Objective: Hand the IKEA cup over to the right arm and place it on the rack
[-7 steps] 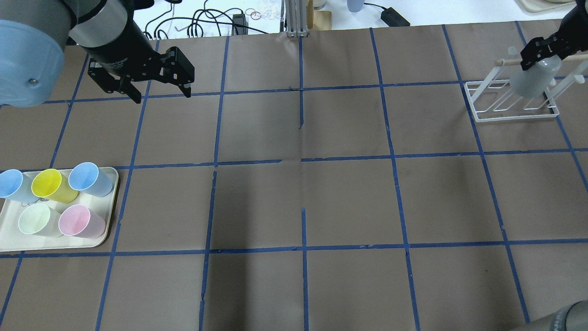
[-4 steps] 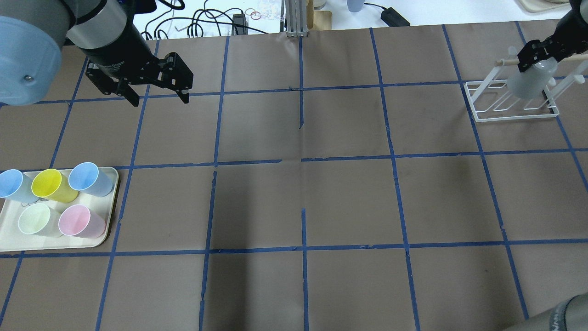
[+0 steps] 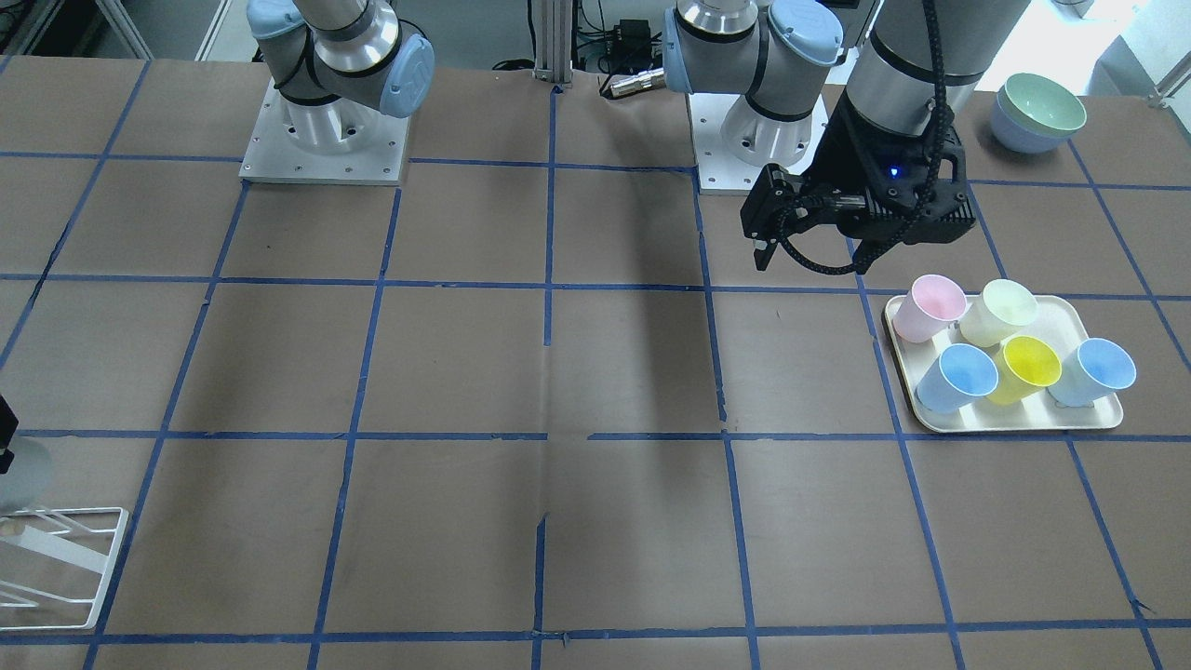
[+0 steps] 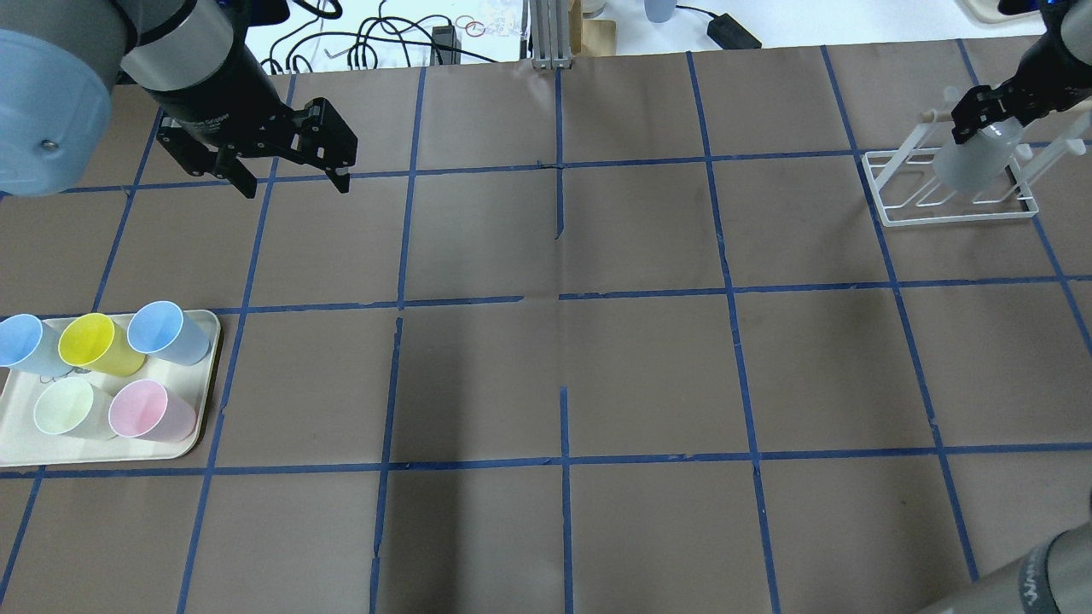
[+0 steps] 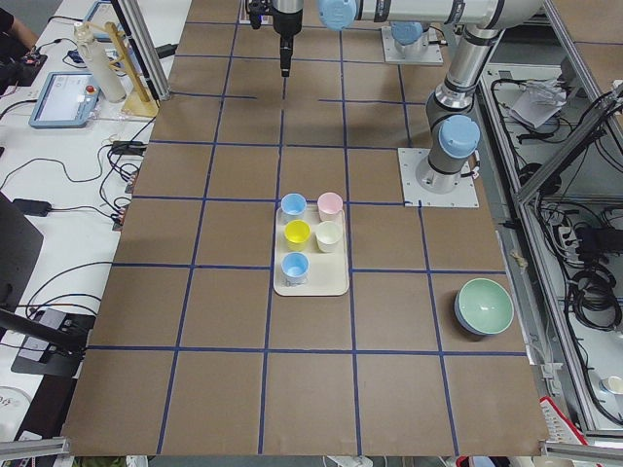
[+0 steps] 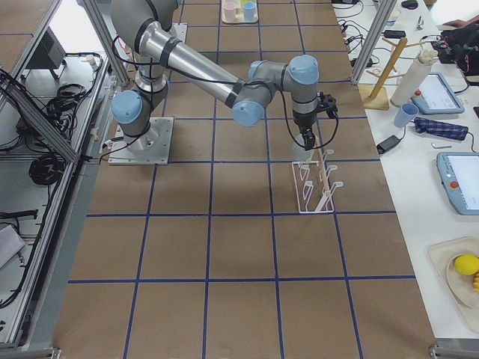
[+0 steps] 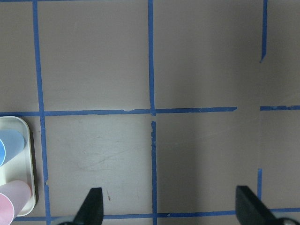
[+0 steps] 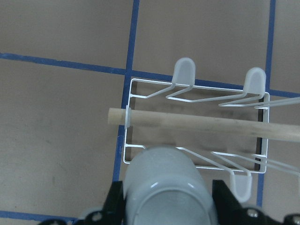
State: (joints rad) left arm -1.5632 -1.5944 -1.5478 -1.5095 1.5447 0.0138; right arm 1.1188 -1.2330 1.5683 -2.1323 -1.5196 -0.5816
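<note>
Right gripper point(image 4: 985, 119) clamped on grey cup point(image 4: 968, 166), upper right of overhead view, cup base up, over rack point(image 4: 947, 218), beside wooden dowel point(image 8: 197, 123), left gripper point(image 4: 294, 181) upper left, jaws spread, empty, coloured cups point(image 4: 141, 409) on tray point(image 4: 17, 445), lower left.

Lighting: bright, even, diffuse, from overhead. Shadows: broad soft bands on desk point(image 4: 478, 384), centre toward 6 o'clock, overhead view. Glare: blown-out white bench point(image 4: 785, 21) at 12 o'clock. Focus: fixed views sharp edge to edge. Wrist views: IKEA cup point(image 8: 166, 187) and left end effector point(image 7: 171, 208) soft-edged at 6 o'clock.
</note>
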